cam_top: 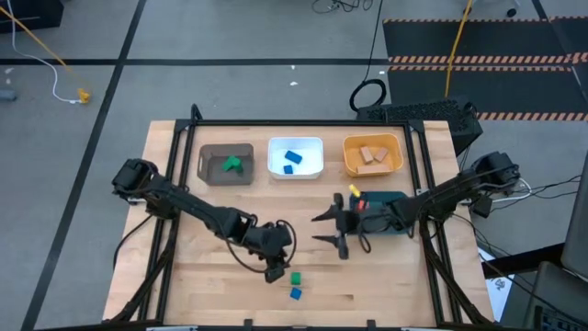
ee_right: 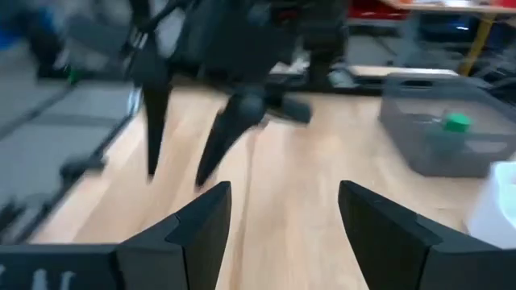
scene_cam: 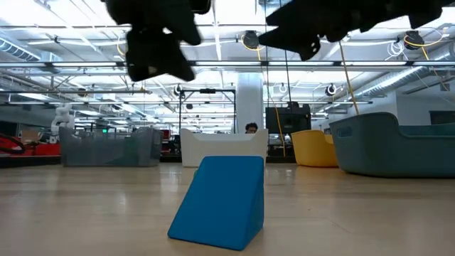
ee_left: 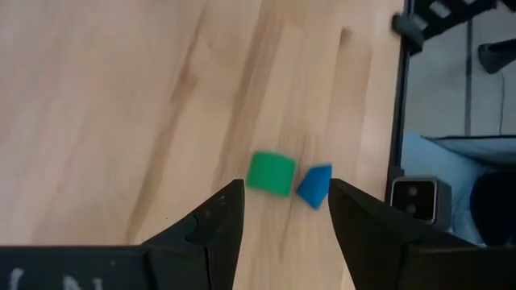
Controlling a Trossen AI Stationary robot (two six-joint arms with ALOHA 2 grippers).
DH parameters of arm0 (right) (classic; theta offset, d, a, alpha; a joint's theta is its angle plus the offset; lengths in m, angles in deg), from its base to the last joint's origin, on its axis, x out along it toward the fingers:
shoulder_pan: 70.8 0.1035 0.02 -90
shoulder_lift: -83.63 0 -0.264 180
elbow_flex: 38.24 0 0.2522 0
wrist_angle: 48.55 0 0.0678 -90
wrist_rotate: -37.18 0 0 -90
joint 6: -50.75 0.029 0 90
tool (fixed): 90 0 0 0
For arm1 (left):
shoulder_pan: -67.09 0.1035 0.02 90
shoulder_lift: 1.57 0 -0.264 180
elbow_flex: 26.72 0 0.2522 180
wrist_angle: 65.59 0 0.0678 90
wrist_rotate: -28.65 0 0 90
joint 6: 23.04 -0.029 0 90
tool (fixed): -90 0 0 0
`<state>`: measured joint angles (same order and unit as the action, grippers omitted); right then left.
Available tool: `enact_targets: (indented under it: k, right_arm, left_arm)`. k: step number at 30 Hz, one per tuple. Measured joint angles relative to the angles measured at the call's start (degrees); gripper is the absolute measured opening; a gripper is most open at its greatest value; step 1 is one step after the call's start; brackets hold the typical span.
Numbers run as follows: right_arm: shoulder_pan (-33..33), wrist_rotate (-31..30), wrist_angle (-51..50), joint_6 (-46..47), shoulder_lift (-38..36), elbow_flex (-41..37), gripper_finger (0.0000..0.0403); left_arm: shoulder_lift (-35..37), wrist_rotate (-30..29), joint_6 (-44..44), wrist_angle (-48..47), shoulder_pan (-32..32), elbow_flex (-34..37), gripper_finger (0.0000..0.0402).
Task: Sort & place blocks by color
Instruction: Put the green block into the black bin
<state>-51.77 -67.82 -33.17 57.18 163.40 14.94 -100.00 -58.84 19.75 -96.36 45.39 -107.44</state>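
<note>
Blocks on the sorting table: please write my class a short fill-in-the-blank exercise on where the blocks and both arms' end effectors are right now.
1. The two loose blocks on the bare table are a green block and a ____ block.
2. The left end effector, fingers open, hovers beside the ____ loose block.
3. The brown bin holds only ____ blocks.
4. The right end effector is open and holds ____.

Missing words: blue; green; green; nothing

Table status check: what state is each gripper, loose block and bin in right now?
Left gripper: open, empty, above the loose blocks.
Right gripper: open, empty.
Green block: loose on table.
Blue block: loose on table.
Brown bin: holds green blocks.
White bin: holds blue blocks.
Orange bin: holds wood blocks.
</note>
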Motion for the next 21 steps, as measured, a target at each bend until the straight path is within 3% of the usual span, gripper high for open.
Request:
enact_targets:
  k: [7, 13, 21]
  right_arm:
    - [0.99, 10.80, 0.71, -12.70, 5.30, 0.81, 0.0224]
    - [2.19, 10.68, 9.26, -11.69, 12.63, 3.01, 0.0224]
    - [3.26, 10.65, 3.75, -12.14, 19.20, 8.88, 0.0224]
  left_arm:
    - [0.00, -0.01, 9.38, -7.94, -2.06, 0.00, 0.0182]
    - [0.00, -1.75, 15.76, -14.53, -3.21, 0.00, 0.0182]
    - [0.00, -2.61, 19.35, -16.81, -5.02, 0.00, 0.0182]
